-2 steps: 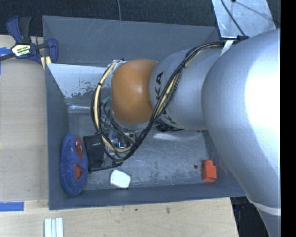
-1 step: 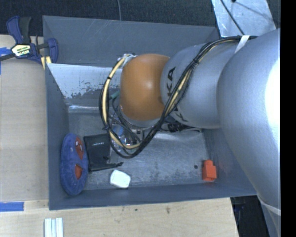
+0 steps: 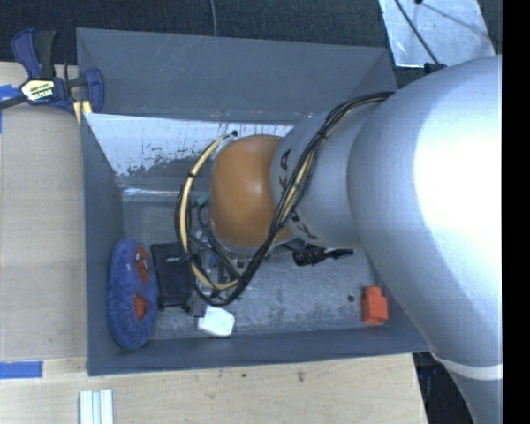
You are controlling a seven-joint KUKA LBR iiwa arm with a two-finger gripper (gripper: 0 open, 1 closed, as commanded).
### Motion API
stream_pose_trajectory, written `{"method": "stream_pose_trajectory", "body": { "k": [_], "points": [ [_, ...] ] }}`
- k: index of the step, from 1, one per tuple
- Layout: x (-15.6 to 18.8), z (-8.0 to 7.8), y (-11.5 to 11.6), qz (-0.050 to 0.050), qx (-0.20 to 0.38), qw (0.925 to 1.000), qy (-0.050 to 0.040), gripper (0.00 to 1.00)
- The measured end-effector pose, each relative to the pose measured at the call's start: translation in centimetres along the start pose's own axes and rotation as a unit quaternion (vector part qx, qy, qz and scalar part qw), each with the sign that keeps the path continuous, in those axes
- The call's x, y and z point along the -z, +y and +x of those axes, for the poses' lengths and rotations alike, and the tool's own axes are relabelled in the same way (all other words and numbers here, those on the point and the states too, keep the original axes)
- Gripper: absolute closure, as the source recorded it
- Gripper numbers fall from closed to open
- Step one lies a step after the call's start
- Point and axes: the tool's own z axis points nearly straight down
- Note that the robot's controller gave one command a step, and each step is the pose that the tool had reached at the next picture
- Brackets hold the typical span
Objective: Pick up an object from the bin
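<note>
The grey metal bin (image 3: 102, 254) has a scuffed floor. The arm's orange wrist cover (image 3: 243, 188) hangs over its left-middle with cables looped beneath, and I cannot tell whether the fingers are spread or pressed together. The likeliest target is 1 black block (image 3: 170, 276), just left of the wrist's tip, its long axis running near-to-far. Just nearer lies 1 white piece (image 3: 216, 323), farther left 1 blue oval toy (image 3: 124, 299), and well right 1 orange block (image 3: 374, 306).
</note>
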Motion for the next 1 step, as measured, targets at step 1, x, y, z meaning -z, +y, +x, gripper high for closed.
{"method": "stream_pose_trajectory", "body": {
  "k": [1],
  "points": [
    [0.09, -0.11, 0.05, -0.001, 0.0, 1.0, -0.0012, 0.0]
  ]
}}
